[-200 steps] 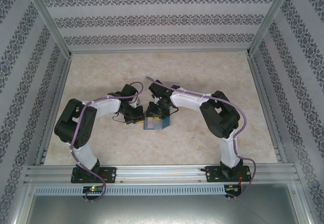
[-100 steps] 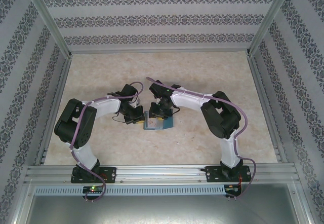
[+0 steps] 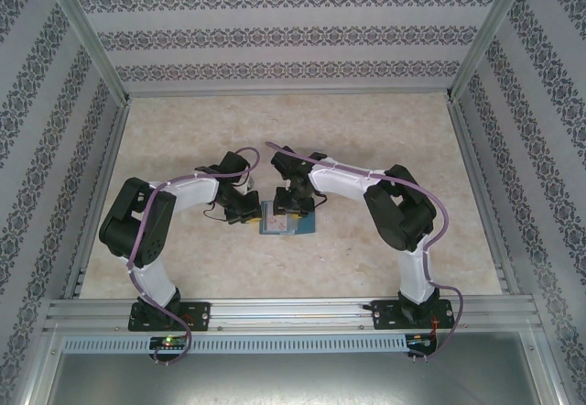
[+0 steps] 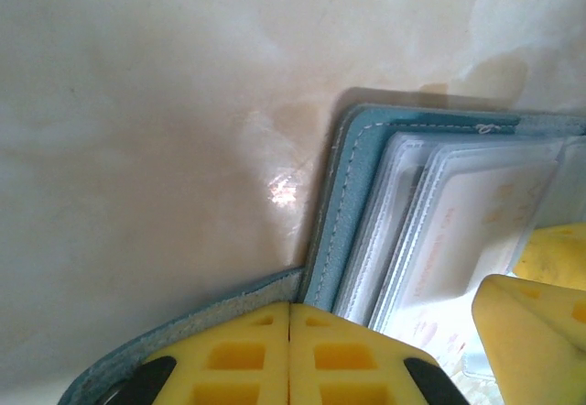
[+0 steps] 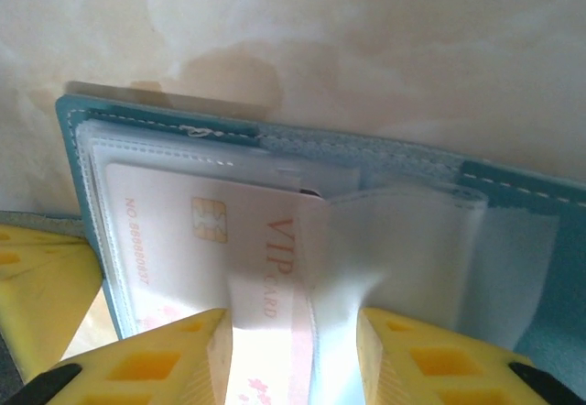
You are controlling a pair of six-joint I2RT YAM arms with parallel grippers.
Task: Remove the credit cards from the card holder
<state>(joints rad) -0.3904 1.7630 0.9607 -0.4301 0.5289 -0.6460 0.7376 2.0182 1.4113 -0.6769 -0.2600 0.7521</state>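
A pale marbled table lies bare across its far half and down both sides, leaving wide room for a gripper to travel. The crowded spot is the middle. The teal card holder lies open there, with the left gripper at its left edge and the right gripper over its far edge. The left arm and right arm arch in and block approach from both sides. Bare table lies just in front of the holder. Patterned walls and metal frame posts bound the table on three sides.
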